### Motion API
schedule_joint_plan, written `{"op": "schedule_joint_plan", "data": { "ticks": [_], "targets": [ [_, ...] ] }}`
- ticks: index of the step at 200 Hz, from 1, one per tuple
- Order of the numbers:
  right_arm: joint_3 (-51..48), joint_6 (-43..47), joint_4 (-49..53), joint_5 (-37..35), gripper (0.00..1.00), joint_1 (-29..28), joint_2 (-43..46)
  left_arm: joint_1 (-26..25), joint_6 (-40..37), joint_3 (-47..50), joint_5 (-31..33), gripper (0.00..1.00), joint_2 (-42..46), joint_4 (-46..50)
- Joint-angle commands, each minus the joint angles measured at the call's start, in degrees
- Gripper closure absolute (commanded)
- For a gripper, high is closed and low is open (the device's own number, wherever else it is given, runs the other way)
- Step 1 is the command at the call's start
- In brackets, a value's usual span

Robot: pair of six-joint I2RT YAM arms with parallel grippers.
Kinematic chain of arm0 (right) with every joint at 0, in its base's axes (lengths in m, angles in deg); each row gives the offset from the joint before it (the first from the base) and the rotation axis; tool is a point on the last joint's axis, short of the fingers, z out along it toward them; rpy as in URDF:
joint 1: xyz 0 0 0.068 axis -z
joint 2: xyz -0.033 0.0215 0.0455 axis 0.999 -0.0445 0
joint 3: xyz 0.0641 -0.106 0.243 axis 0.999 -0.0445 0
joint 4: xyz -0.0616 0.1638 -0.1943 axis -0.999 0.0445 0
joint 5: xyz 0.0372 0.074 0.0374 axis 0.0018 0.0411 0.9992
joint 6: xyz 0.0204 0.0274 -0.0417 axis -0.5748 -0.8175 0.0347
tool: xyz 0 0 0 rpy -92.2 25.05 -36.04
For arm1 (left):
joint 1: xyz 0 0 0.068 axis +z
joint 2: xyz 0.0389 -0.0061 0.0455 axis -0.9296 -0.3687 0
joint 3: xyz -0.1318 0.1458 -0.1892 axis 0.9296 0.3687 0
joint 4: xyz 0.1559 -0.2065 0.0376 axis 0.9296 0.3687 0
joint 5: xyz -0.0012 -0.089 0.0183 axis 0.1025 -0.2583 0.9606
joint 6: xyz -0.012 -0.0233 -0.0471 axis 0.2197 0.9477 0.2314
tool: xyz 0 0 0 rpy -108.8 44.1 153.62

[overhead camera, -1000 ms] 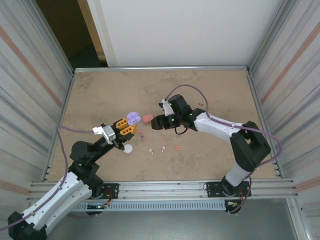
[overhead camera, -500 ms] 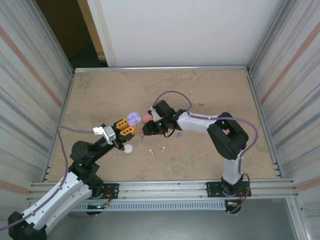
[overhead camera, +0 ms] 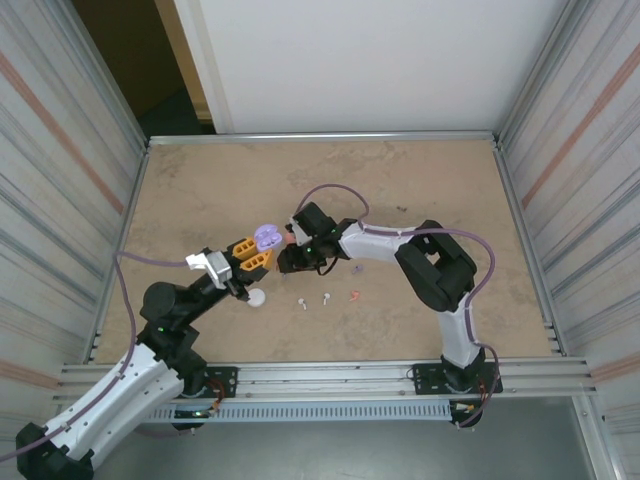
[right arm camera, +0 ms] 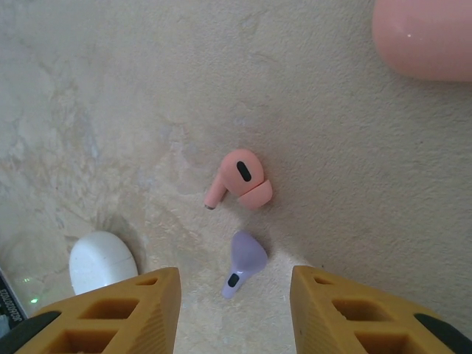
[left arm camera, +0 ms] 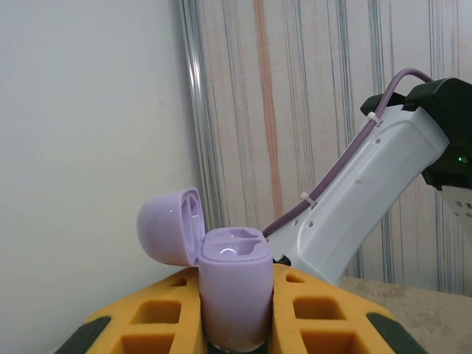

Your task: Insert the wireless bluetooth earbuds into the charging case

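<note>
Swung leftward since a second ago, the right pincer point(overhead camera: 287, 262) now hangs low over the worktop, well below the left pincer point(overhead camera: 252, 254), its jaws spread apart and gripping nothing. Between its fingers a tiny stemmed purple earbud point(right arm camera: 245, 265) lies loose on the worktop point(right arm camera: 110, 110), a coral-pink earbud point(right arm camera: 243, 181) just beyond the tips, a pink case point(right arm camera: 424, 37) farther beyond to one side and a white case point(right arm camera: 102, 259) just outside the other finger. Clamped in the left pincer stands an upright purple charging case point(left arm camera: 230, 291), its lid point(left arm camera: 168, 225) hinged open; whether its two wells hold anything cannot be told.
</note>
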Motion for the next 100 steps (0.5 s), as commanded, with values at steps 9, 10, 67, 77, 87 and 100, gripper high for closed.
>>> {"op": "schedule_joint_plan", "data": {
  "ticks": [9, 10, 67, 77, 87, 100],
  "targets": [
    [2.44, -1.33, 1.92, -1.05, 0.58, -0.92, -1.98, -0.38, -0.43, -0.15, -0.57, 1.00, -0.24, -1.38],
    [2.52, -1.33, 1.94, -1.03, 0.58, -0.93, -2.03, -0.38, -0.42, -0.14, -0.56, 1.00, -0.29, -1.38],
    [4.54, -1.25, 3.15, -1.71, 0.59, -1.64, -4.18, -0.35, -0.57, -0.53, -0.67, 1.00, -1.21, -1.48],
    [4.75, -1.16, 3.31, -1.70, 0.59, -1.68, -4.46, -0.38, -0.65, -0.53, -0.73, 1.00, -1.21, -1.52],
    [4.95, -1.15, 3.42, -1.67, 0.60, -1.79, -4.71, -0.42, -0.67, -0.48, -0.67, 1.00, -1.10, -1.39],
    [5.22, -1.10, 3.70, -1.71, 0.60, -1.90, -4.98, -0.38, -0.67, -0.48, -0.67, 1.00, -1.08, -1.39]
  ]
}}
